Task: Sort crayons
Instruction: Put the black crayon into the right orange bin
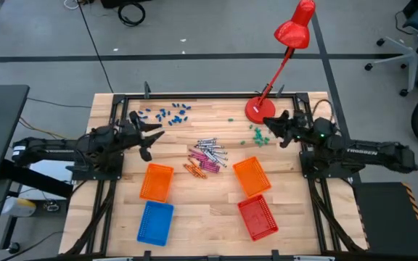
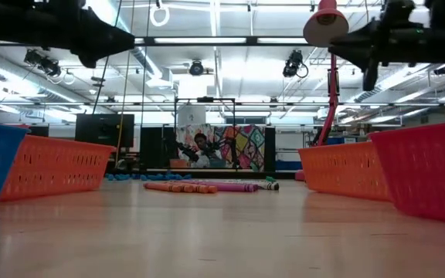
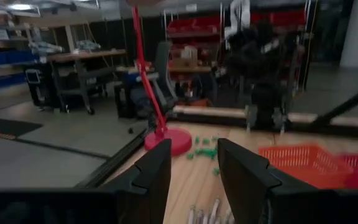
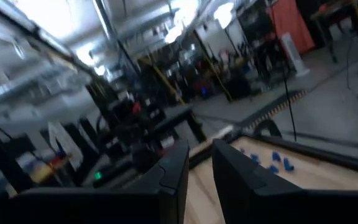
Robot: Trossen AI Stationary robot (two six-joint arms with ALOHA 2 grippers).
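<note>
Crayons (image 1: 207,156) lie in a loose heap at the middle of the wooden desk (image 1: 194,221): grey-silver sticks toward the far side, magenta-pink ones below them, a few orange ones at the heap's left edge. Nothing touches them.

Left hand (image 1: 151,135) hovers above the desk, left of the heap and apart from it, fingers (image 3: 156,177) spread, nothing between them. In its wrist view a few grey crayon tips show just beyond the fingers.

Right hand (image 1: 270,125) hangs near the red lamp (image 1: 281,54) base, right of the heap and well apart. Fingers (image 4: 174,171) stand a narrow gap apart, holding nothing.

Small blue pieces (image 1: 169,112) scatter at the far left; green pieces (image 1: 256,135) lie beside the right hand.

Orange basket (image 1: 156,181) and blue basket (image 1: 154,222) sit near-left of the heap; a second orange basket (image 1: 252,175) and a red basket (image 1: 257,217) near-right.
</note>
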